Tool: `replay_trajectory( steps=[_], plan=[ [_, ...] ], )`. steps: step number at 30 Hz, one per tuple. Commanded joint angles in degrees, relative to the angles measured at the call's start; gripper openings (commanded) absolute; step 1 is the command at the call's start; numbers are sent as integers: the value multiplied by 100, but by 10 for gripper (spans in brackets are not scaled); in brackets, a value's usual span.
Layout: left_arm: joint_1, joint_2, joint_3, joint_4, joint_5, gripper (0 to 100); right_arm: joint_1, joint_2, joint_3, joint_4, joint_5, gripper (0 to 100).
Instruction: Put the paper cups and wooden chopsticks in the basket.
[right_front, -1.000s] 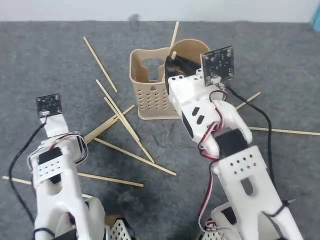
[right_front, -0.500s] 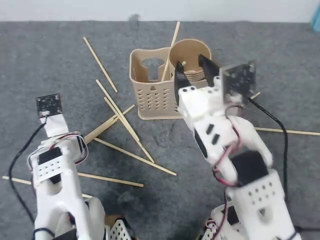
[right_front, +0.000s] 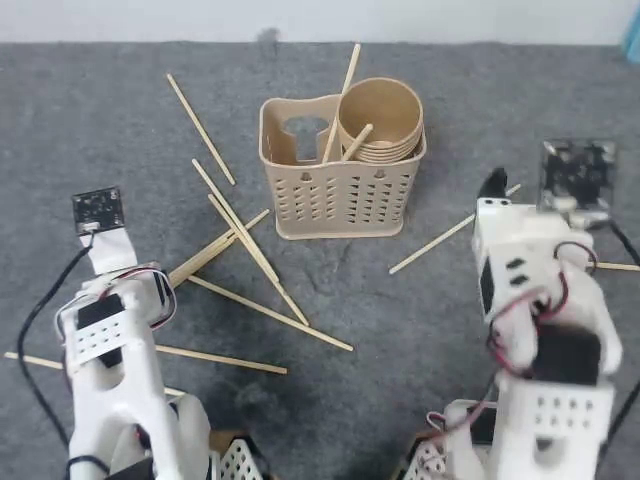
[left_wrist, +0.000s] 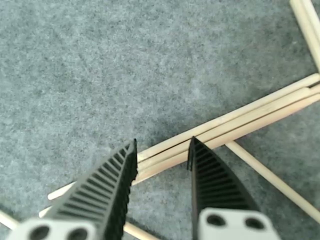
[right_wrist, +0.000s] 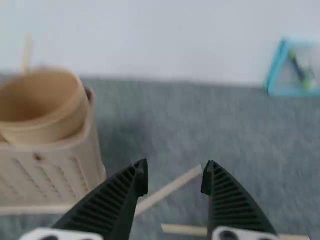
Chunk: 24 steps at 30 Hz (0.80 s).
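The right hand (right_wrist: 175, 167) is empty, its two dark fingers a moderate way apart, and it hangs above the grey surface (right_front: 120, 110). One chopstick (right_wrist: 170, 190) lies flat just ahead of and below its fingertips. Seen from above, that stick runs on a slant from close beside this hand toward the foot of the basket (right_front: 340, 200). It lies off to one side of the basket, near it but not touching. Its long axis crosses the gap between the fingers at an angle, so I judge that a straight drop with a small turn of the wrist would bring the fingers to either side of it. The left hand (left_wrist: 162, 150) is also empty and about as far open. It is low over a bundle of chopsticks (left_wrist: 240, 122) that lie side by side, touching, just past its fingertips. Their length runs nearly along the line from one finger to the other, so this hand would likely need a bigger turn before it could close across them. The right hand is nearer the basket. The paper cups (right_front: 380, 115) already sit stacked in the basket's compartment on that hand's side, with two sticks (right_front: 343, 95) leaning inside it. More loose chopsticks (right_front: 270, 312) lie between the left hand and the basket. No label, brand or writing can be read on anything.
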Motion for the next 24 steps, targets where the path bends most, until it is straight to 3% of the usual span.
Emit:
replay_trajectory(
  steps=[1,12,24],
  plan=[
    [-44,-202,-48,-158,9,162,514,734,-334,259,448,188],
    [-44,-202,-48,-158,9,162,892,3204,-334,866,3903,191],
    [-44,-202,-48,-158,9,162,848,5596,-1336,338,3956,191]
  ],
)
